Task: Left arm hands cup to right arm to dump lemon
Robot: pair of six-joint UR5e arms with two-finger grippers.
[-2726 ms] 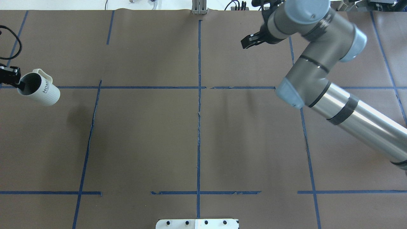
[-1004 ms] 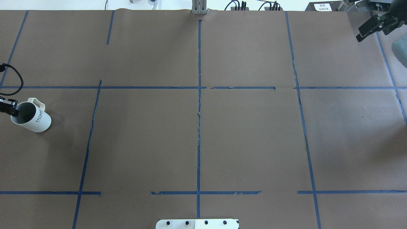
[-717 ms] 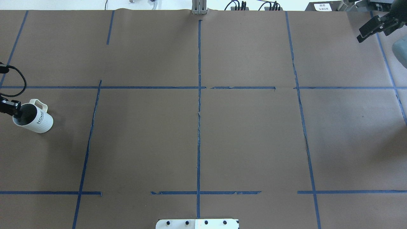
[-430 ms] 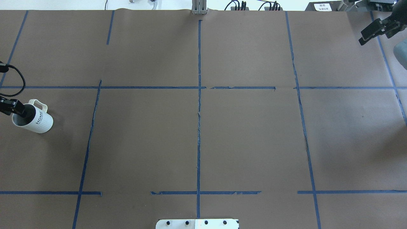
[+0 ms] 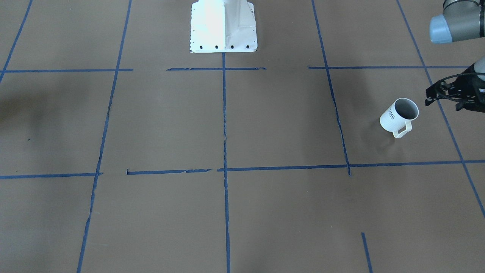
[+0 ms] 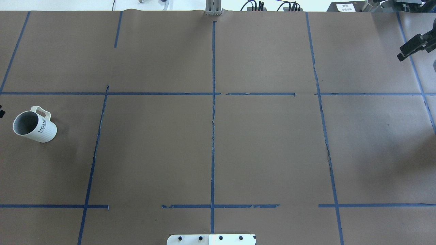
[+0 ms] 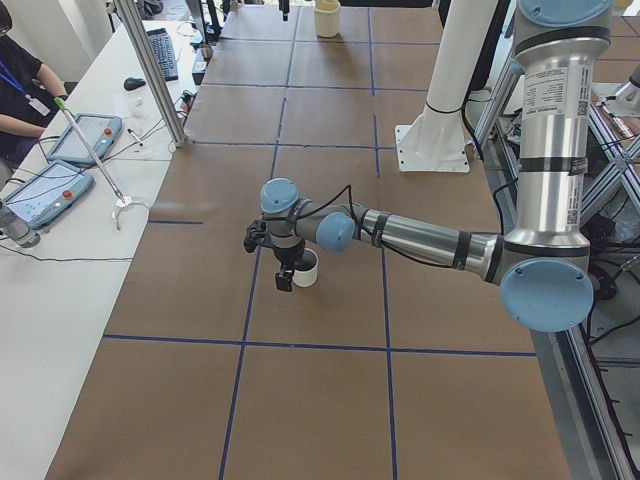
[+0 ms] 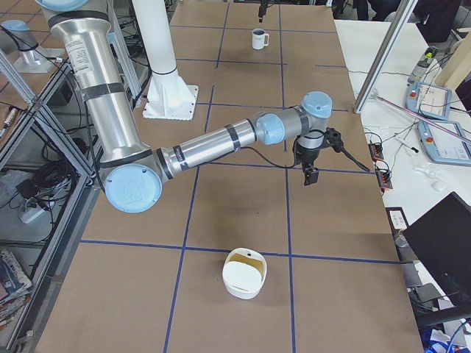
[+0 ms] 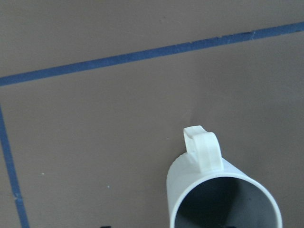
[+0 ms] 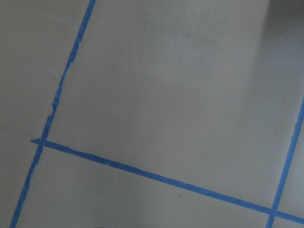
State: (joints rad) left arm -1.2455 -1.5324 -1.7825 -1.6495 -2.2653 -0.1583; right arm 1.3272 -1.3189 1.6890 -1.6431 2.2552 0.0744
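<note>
Left gripper [image 5: 432,97] first, front-facing view: we read its black fingers as parted, thin cable looped round them, gripping nothing. It hangs just beside the cup [image 5: 398,115], clear of the rim, on the side away from the white pedestal [image 5: 223,26]. Cup upright on the brown paper [image 5: 163,121], well out from the pedestal toward the robot's left and forward of it. Ribbed white wall, grey inside, squarish cream handle [image 5: 402,130] turned away from the pedestal. Bare paper all round, crossed by blue tape lines [image 5: 224,125].

Overhead view: cup [image 6: 35,128] near the paper's left edge, "HOME" lettering on its pedestal-facing side. Right gripper [image 6: 403,52] at the far right corner, well apart from cup and pedestal; we cannot tell whether its fingers are parted or together.

Left side view: left arm [image 7: 420,238] reaches out low and almost level from the pedestal, wrist bent, gripper pointing down beside the cup. A side table [image 7: 60,260] borders the paper beyond.

Right side view: right arm [image 8: 213,143] stretched out likewise, gripper pointing down over bare paper close to the table's edge. A white round tub [image 8: 244,273] stands well forward of the pedestal.

Left wrist view: round rim, handle uppermost. Right wrist view: paper and tape only.
</note>
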